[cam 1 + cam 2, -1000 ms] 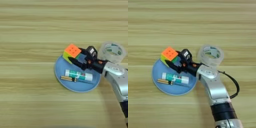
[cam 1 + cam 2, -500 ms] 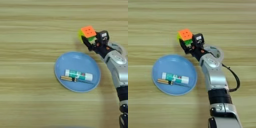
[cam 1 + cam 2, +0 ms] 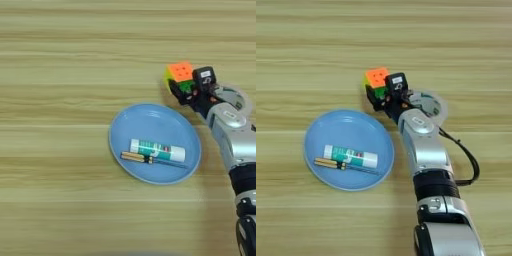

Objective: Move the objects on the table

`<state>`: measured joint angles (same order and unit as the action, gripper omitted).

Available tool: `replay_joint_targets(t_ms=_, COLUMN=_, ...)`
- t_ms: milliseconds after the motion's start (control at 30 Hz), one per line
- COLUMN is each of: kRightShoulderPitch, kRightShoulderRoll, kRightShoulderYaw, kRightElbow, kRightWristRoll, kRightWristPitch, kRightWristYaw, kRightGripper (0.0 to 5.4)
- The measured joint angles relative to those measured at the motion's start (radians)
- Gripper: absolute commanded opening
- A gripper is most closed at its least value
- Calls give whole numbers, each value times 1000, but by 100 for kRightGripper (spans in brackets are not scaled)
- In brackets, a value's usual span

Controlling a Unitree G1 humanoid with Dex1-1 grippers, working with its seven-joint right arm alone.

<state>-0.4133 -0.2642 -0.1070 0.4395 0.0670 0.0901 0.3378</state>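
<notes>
Gripper [image 3: 377, 95] is clamped on the cube [image 3: 376, 80], just past the plate's [image 3: 316, 135] far right rim. Risk imo: cube slips, or forearm nudges the tape roll [image 3: 431, 105] underneath.

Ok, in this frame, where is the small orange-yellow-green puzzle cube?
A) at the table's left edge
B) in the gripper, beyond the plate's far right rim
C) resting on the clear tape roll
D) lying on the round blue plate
B: the small orange-yellow-green puzzle cube sits in the right gripper, off the round blue plate, which holds only the white glue stick with teal label and the thin screwdriver.
</notes>
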Motion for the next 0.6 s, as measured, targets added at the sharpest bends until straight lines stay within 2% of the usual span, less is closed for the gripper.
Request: replay_joint_targets(t_ms=600, kRightShoulderPitch=2, kRightShoulderRoll=-7, kRightShoulderYaw=37, kRightElbow=11, kRightWristRoll=-28, kRightWristPitch=61, kRightWristYaw=26, kRightGripper=334)
